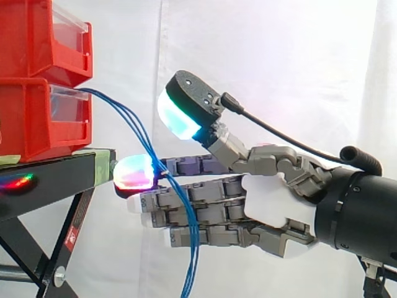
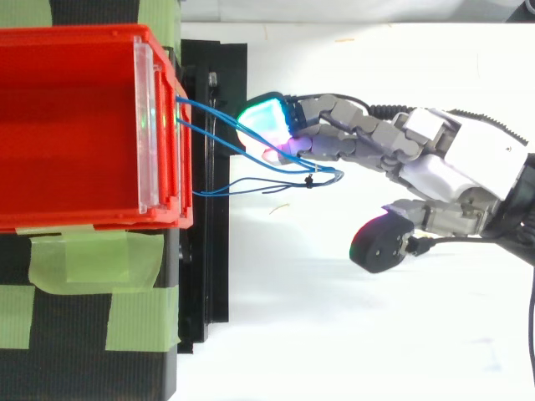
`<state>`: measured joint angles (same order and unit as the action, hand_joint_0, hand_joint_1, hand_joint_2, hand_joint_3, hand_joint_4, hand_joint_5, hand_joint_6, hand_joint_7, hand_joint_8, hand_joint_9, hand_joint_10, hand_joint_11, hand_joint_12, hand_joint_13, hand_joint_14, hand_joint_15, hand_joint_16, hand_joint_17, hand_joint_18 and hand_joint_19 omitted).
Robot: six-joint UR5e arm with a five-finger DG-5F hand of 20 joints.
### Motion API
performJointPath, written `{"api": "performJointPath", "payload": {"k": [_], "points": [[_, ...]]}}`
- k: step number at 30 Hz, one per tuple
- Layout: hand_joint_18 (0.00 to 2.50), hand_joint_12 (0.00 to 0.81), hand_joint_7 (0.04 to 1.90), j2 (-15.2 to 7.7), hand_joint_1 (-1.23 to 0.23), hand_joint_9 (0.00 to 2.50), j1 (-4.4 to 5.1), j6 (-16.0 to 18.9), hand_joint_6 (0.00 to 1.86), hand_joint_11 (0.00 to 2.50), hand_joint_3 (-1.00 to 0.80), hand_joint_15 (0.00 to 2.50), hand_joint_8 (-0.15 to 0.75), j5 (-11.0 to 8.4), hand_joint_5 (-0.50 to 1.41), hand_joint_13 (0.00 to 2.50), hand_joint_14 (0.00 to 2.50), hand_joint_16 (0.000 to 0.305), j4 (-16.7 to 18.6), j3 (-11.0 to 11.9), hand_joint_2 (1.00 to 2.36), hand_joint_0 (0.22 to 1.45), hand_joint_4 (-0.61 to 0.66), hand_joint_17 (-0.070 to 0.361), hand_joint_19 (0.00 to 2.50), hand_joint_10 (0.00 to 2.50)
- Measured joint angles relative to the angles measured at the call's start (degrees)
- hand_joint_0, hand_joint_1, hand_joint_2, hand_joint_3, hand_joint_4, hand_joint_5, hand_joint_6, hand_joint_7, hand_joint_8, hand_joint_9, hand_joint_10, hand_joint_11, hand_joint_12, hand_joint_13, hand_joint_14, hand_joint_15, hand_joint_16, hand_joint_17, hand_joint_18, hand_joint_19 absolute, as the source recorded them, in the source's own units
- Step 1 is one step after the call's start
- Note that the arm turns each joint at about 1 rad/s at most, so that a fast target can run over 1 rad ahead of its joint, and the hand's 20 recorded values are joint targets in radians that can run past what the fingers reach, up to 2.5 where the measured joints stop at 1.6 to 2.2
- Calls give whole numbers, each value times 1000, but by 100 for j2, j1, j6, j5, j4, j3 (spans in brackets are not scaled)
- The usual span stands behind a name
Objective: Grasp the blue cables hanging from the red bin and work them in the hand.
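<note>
Several thin blue cables [image 1: 133, 127] leave the front of the lower red bin [image 1: 31, 118] and hang down past the stand's edge. My hand [image 1: 273, 198] reaches in from the right, its fingers stretched straight toward the bin. The cables lie across the fingers on the camera side, touching the top finger just behind its glowing fingertip [image 1: 133, 171]. The thumb [image 1: 186, 108] stands raised above the fingers, apart from the cables. From above, the cables [image 2: 217, 121] run from the bin [image 2: 67, 125] to the fingers of the hand [image 2: 451, 167], with the thumb held out to the side. The hand is open.
A second red bin [image 1: 37, 37] is stacked on the lower one. Both rest on a black stand [image 1: 56, 174] with slanted legs below. Green tape [image 2: 75, 259] covers the stand beside the bin. A white curtain hangs behind.
</note>
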<state>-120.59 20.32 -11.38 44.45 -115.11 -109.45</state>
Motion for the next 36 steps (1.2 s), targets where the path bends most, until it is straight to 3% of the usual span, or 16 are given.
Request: {"api": "performJointPath", "payload": {"k": [10, 17, 22, 36], "points": [[74, 417, 768, -1, -548, 444, 164, -151, 9, 304, -1000, 351, 391, -3, -112, 276, 13, 71, -11, 3, 1000, 655, 204, 160, 443, 8], [261, 432, 776, 0, -554, 517, 218, -198, 8, 333, -1000, 411, 408, -21, -104, 423, 14, 72, -22, 4, 1000, 663, 211, 162, 491, 9], [418, 448, 786, -17, -554, 610, 238, -142, 9, 496, -1000, 535, 413, -37, -100, 550, 17, 73, -140, 5, 1000, 671, 213, 164, 585, 15], [662, 471, 809, -356, -549, 792, 311, 142, 9, 810, -990, 794, 403, -96, -77, 790, 25, 75, -132, 111, 1000, 696, 227, 169, 781, 20]]}}
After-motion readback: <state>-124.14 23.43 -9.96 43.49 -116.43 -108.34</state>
